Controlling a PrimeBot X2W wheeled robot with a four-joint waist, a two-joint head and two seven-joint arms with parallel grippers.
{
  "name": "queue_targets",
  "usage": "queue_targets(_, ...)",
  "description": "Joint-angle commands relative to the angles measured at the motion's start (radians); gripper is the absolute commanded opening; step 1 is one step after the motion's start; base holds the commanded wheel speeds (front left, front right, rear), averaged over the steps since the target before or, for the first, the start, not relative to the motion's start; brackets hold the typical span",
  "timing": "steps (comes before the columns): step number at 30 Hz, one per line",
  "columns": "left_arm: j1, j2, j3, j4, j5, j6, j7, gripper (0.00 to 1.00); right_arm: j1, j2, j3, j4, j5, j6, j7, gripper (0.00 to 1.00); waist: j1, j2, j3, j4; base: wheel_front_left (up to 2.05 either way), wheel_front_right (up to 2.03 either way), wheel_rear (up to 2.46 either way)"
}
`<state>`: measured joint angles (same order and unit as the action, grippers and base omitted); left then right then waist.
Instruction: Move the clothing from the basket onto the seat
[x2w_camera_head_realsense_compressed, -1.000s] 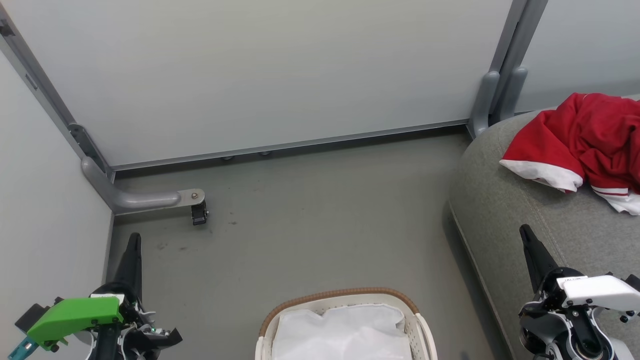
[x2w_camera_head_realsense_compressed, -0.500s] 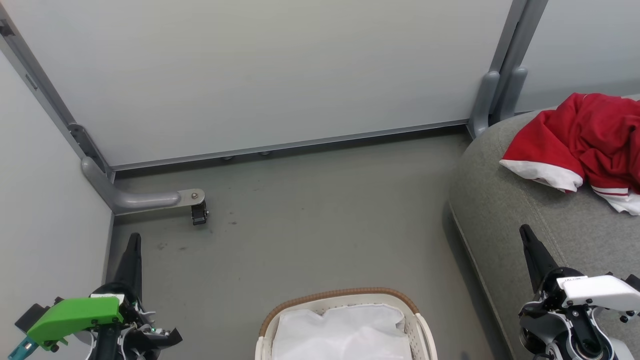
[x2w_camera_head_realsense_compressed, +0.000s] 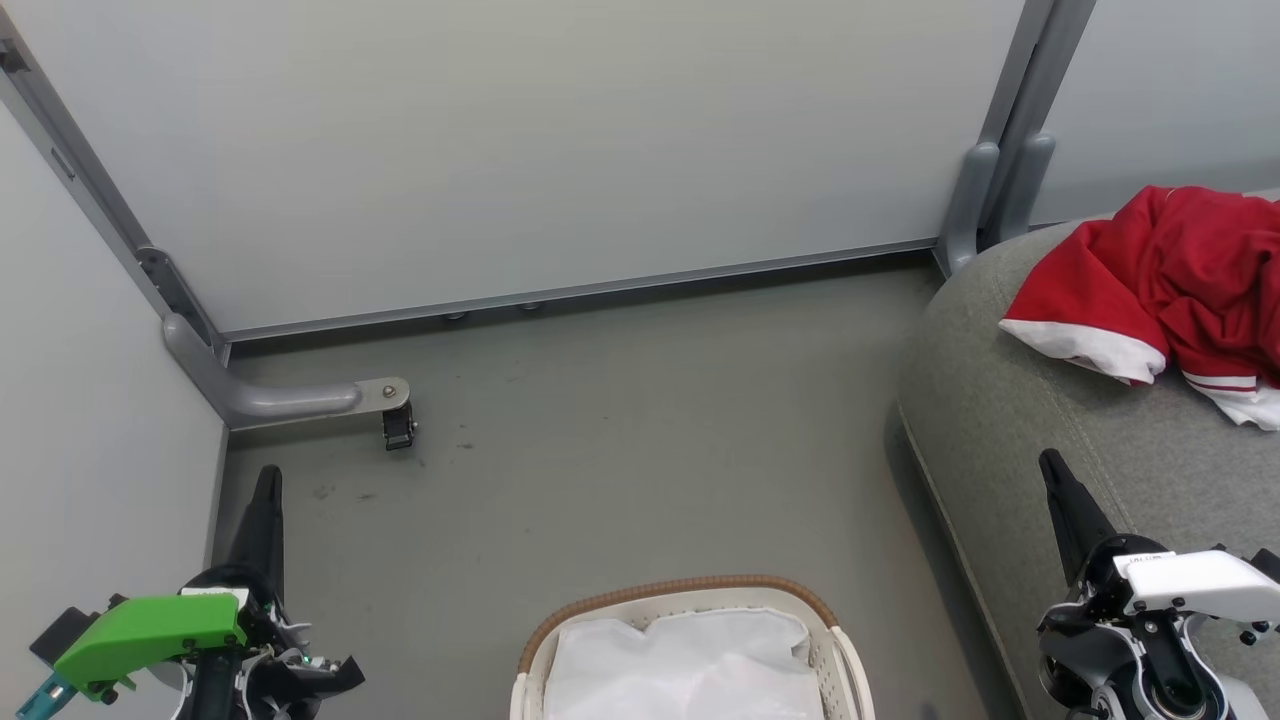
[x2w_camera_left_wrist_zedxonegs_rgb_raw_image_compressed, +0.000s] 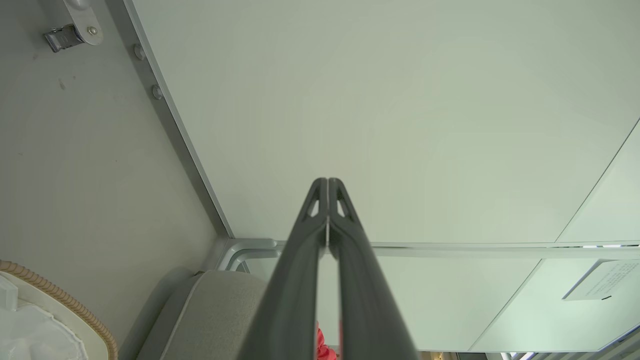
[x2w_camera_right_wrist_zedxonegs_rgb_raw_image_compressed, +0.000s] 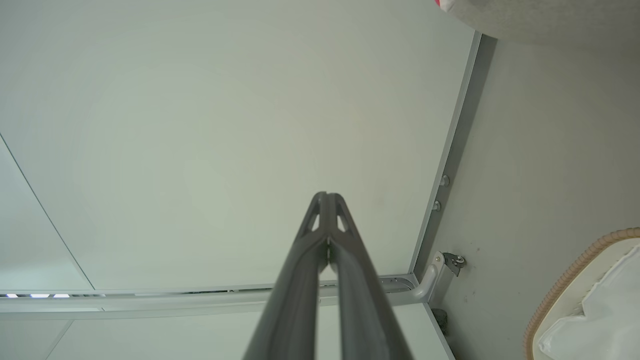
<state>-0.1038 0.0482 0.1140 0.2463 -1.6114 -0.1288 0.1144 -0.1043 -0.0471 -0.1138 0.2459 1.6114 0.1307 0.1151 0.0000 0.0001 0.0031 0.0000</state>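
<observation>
Red clothing (x2w_camera_head_realsense_compressed: 1170, 280) with white cuffs and thin stripes lies bunched on the grey seat (x2w_camera_head_realsense_compressed: 1010, 400) at the right. The white basket (x2w_camera_head_realsense_compressed: 680, 595) with its brown woven rim stands on the floor at the bottom middle, and only the white cloth liner (x2w_camera_head_realsense_compressed: 690, 665) shows inside it. My left gripper (x2w_camera_head_realsense_compressed: 267, 478) rests at the lower left, shut and empty, fingertips pressed together (x2w_camera_left_wrist_zedxonegs_rgb_raw_image_compressed: 327, 182). At the lower right my right gripper (x2w_camera_head_realsense_compressed: 1050, 462) hangs over the seat's front edge, also shut and empty (x2w_camera_right_wrist_zedxonegs_rgb_raw_image_compressed: 326, 196). A sliver of red clothing (x2w_camera_left_wrist_zedxonegs_rgb_raw_image_compressed: 322, 347) peeks past the left fingers.
Pale partition panels (x2w_camera_head_realsense_compressed: 560, 140) wall the space at the back and left. A grey panel foot with a small caster (x2w_camera_head_realsense_compressed: 398, 428) juts onto the floor at the left. A grey post (x2w_camera_head_realsense_compressed: 985, 195) stands beside the seat's far corner. Grey floor (x2w_camera_head_realsense_compressed: 620, 440) lies between basket and panels.
</observation>
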Motion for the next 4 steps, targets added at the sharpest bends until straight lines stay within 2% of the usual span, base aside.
queue_targets(1,-0.011,0.004,0.002,-0.002,-0.003,-0.004,0.003,0.0,-0.008,-0.006,-0.002,-0.004,0.003,0.0,0.001,0.0,0.0,-0.0001,0.0,0.0,0.0,0.0,0.0)
queue_targets(4,-0.011,0.004,0.002,-0.002,-0.003,-0.004,0.003,0.0,-0.008,-0.006,-0.002,-0.004,0.003,0.0,0.002,0.0,0.0,-0.0001,0.0,0.0,0.0,0.0,0.0)
